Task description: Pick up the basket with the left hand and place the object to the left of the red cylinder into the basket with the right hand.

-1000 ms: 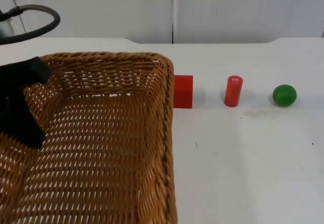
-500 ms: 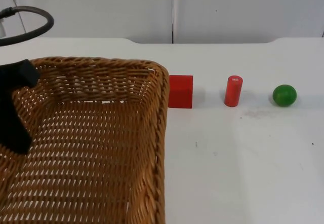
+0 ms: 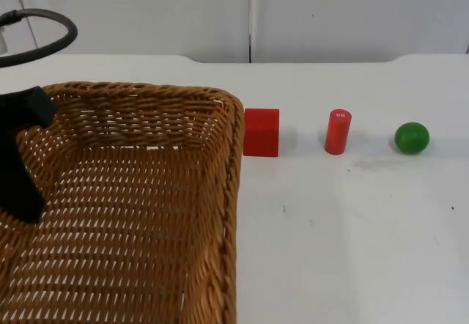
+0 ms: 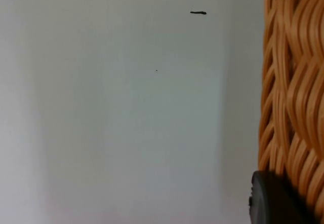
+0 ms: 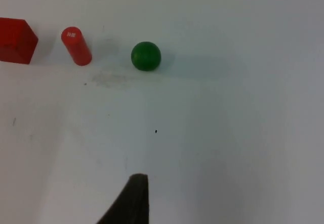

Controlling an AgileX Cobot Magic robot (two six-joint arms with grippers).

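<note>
1. Basket (image 3: 124, 207), the largest thing here, hangs from the left claw (image 3: 22, 163), clamped on its left rim; a loose hold could tilt it.
2. Surface (image 3: 352, 229): right claw's closure I cannot tell; its arm waits.
3. Red cube (image 3: 261, 132), the target, sits just beside the basket's corner, left of red cylinder (image 3: 337, 131); crowding may block the grasp.
4. Green ball (image 3: 411, 138) lies beyond, harmless.

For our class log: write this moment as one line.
left gripper: holds basket | right gripper: waits | red block: on table, left of cylinder
</note>
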